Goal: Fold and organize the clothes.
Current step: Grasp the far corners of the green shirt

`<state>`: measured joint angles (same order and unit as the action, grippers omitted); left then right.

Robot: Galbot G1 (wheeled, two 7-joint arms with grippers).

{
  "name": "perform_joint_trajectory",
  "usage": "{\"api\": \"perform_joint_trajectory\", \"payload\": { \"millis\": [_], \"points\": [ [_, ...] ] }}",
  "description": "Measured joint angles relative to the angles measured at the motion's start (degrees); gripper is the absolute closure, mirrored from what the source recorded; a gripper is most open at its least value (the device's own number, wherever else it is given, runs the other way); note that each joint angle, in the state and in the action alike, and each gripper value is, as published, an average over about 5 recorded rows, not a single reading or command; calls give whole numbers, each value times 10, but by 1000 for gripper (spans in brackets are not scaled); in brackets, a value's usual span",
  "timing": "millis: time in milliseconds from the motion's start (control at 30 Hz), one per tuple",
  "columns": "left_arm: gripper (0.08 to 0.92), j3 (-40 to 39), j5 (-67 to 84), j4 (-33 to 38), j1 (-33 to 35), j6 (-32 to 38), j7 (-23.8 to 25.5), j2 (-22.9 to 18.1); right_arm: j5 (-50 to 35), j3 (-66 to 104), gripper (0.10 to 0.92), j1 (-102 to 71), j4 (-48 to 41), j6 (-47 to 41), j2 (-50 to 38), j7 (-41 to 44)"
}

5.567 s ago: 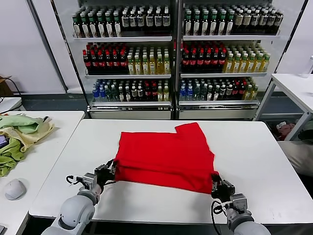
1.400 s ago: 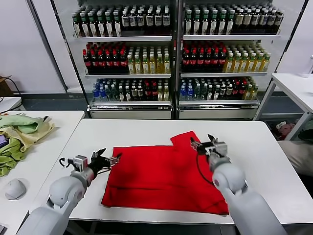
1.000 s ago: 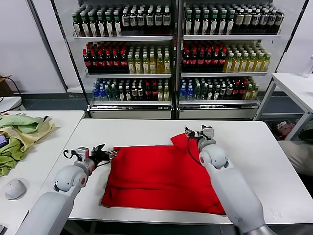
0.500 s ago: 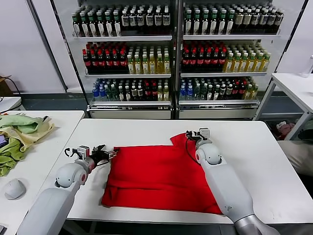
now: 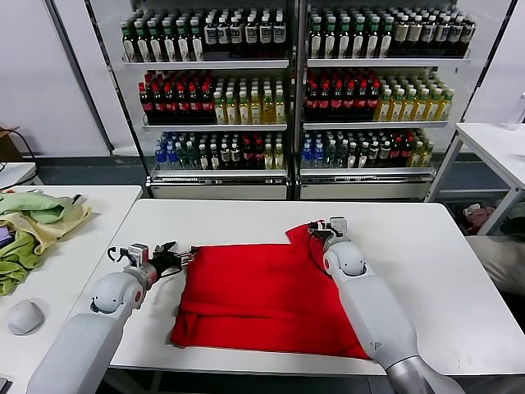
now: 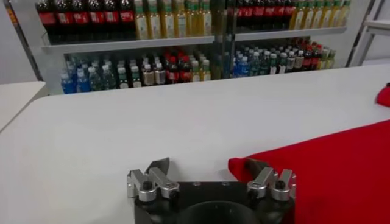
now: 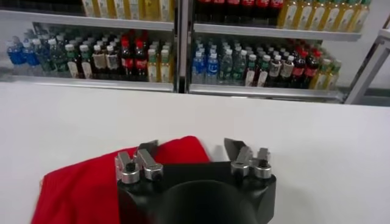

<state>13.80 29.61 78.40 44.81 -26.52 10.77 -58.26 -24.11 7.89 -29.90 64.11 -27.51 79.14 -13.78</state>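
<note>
The red T-shirt (image 5: 262, 287) lies folded flat on the white table (image 5: 426, 246), with one sleeve sticking out at the far right. The bear print and neck label are hidden. My left gripper (image 5: 176, 256) is open at the shirt's far left corner. In the left wrist view the gripper (image 6: 207, 167) has one finger against the red corner (image 6: 244, 165). My right gripper (image 5: 318, 230) is open over the sleeve's far tip. In the right wrist view the red sleeve (image 7: 91, 182) lies by one finger of the open gripper.
A heap of pale green and yellow cloths (image 5: 33, 226) and a grey mouse-like object (image 5: 25, 316) lie on a side table at the left. Drink shelves (image 5: 287, 90) stand behind. Another white table (image 5: 492, 139) stands at the far right.
Both grippers have let go of the shirt's near edge and moved to its far corners. In the last second the right gripper crept left over the sleeve; the left barely moved.
</note>
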Motion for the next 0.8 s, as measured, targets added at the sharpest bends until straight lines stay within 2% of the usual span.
{"api": "perform_joint_trajectory", "payload": {
  "millis": [567, 700, 800],
  "points": [
    [744, -5, -7, 3, 7, 12, 19, 3, -7, 10, 888, -11, 3, 14, 0, 8],
    [860, 0, -3, 9, 11, 16, 19, 6, -26, 12, 907, -24, 35, 15, -8, 6],
    [908, 4, 9, 20, 17, 17, 11, 11, -43, 15, 907, -41, 82, 9, -19, -1]
  ]
}}
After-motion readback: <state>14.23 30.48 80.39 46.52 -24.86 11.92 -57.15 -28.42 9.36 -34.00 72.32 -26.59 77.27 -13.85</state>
